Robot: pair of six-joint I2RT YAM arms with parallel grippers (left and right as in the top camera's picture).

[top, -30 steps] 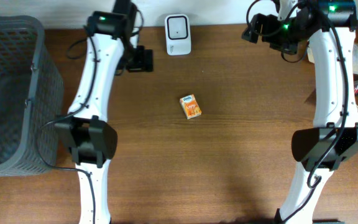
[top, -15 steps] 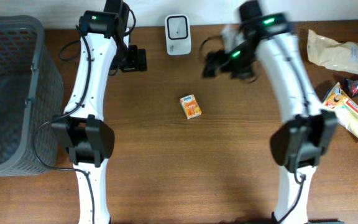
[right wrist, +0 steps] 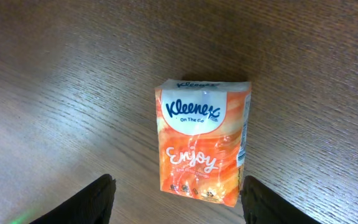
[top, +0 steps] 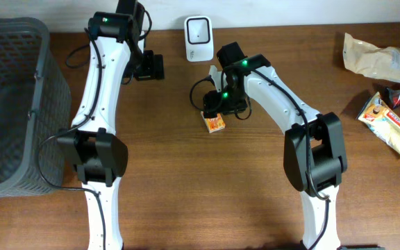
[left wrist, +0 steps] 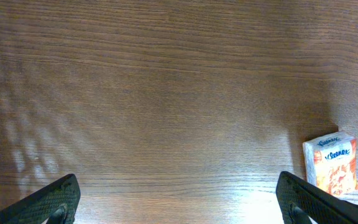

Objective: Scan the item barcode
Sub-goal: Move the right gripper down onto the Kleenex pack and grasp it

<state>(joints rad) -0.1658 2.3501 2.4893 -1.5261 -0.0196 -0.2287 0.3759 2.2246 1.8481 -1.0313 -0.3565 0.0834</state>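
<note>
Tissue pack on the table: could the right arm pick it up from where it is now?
Probably yes. The right pincer hangs just above the tissue pack, its fingers spread to either side, and nothing lies between them.

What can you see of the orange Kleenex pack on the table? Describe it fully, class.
The Kleenex pack is a small, soft, plastic-wrapped packet, orange with a white top patch reading "Kleenex On The Go" and "Enjoy" below. It looks sealed and lies flat, face up, on the brown wooden table. The right arm's fingers stand on either side of its lower end, not gripping it.
</note>
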